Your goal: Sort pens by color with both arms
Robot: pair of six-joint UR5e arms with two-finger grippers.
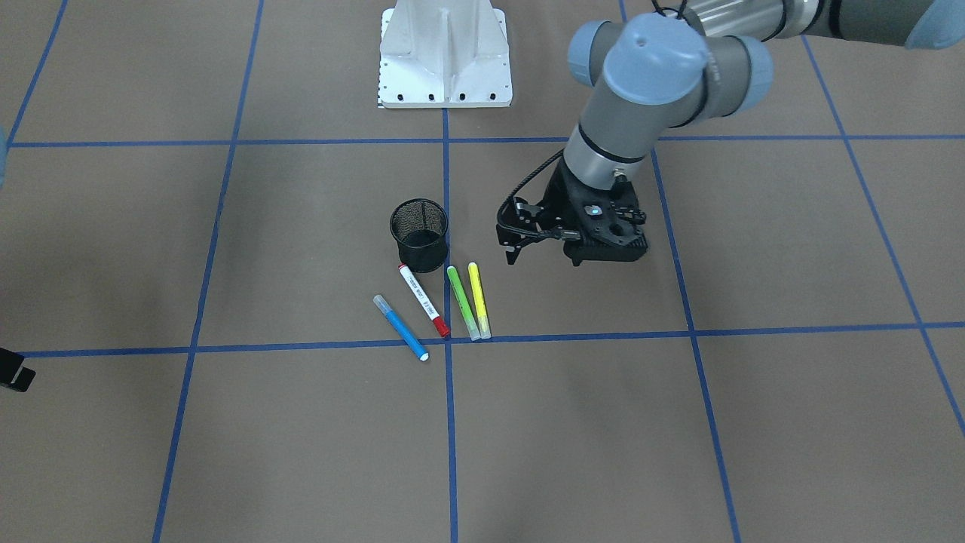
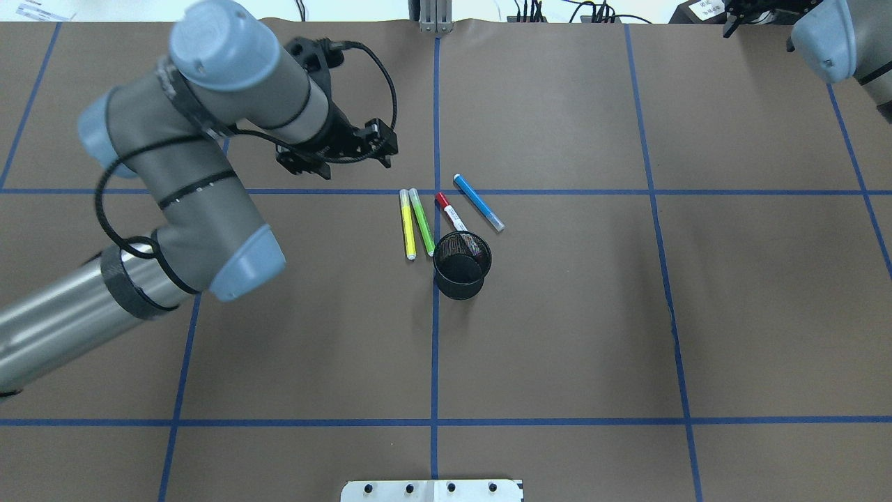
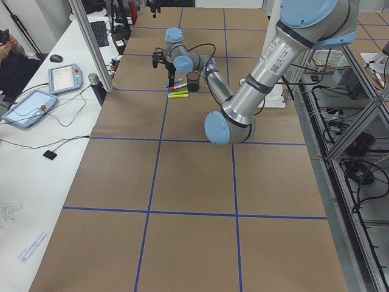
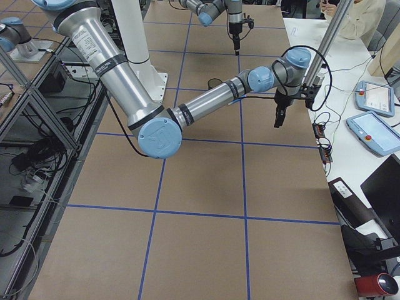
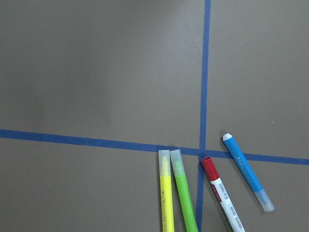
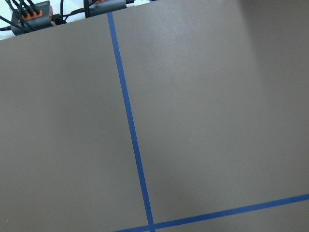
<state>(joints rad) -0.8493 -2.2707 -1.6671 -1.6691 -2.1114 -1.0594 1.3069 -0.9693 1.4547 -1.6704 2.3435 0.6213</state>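
Note:
Four pens lie side by side on the brown table: yellow (image 1: pixel 478 299), lime green (image 1: pixel 461 302), white-barrelled with red ends (image 1: pixel 422 299) and blue (image 1: pixel 401 327). From overhead they read yellow (image 2: pixel 407 224), green (image 2: pixel 421 222), red-ended (image 2: pixel 451 211), blue (image 2: pixel 479 202). The left wrist view shows their cap ends, yellow (image 5: pixel 166 198) to blue (image 5: pixel 246 171). My left gripper (image 1: pixel 607 256) hovers beside the yellow pen, pointing down, open and empty. My right gripper (image 4: pixel 277 122) hangs far off near the table's edge; it is open.
A black mesh cup (image 2: pixel 461 265) stands upright against the red-ended pen's end. The white pedestal (image 1: pixel 445 60) is bolted at the robot's side. Blue tape lines (image 6: pixel 130 125) grid the table. A side table carries pendants (image 3: pixel 24 106), with a person (image 4: pixel 353 15) seated nearby.

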